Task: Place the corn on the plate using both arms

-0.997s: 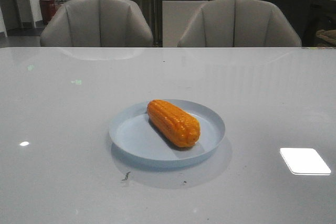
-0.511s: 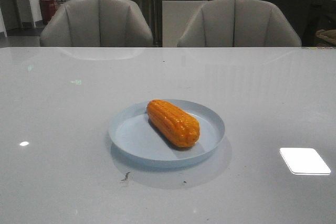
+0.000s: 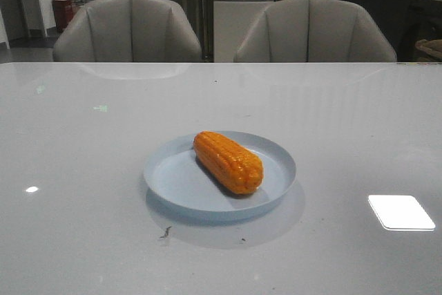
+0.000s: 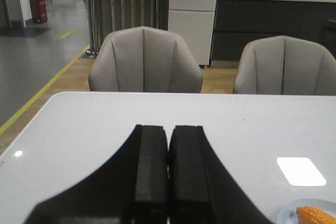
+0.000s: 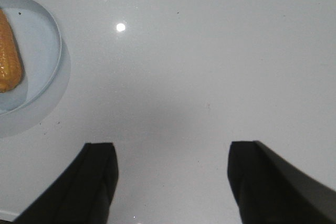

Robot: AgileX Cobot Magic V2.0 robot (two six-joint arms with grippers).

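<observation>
Front view gives you the corn cob (image 3: 228, 162) lying on its side inside the pale blue plate (image 3: 276, 191), set diagonally, its far end toward the left rear rim and its blunt near end toward the right front. Hold this against the two earlier front pictures and you will find next to nothing changed: cob and plate sit where they sat, same angle, same contact, and neither arm enters the front view in any of the three. Read that as a settled placement, with nothing rolling or sliding. Left wrist view shows you the left gripper (image 4: 168, 177) with its two black fingers (image 4: 149, 171) pressed flat together, nothing between them, held above the white table (image 4: 79, 129) well away from the plate, whose edge and the cob's tip just peek in at the corner of that picture. Right wrist view shows the right gripper (image 5: 170, 179) spread wide, fingers far apart with only bare tabletop between them; the plate and cob lie off to one side, clear of both fingers. So you have one gripper clenched on nothing, one released, neither touching the task's things. My judgement: the placing looks finished and the arms are standing off. A few small dark specks (image 3: 166, 232) mark the table just in front of the plate; what they are cannot be told.
</observation>
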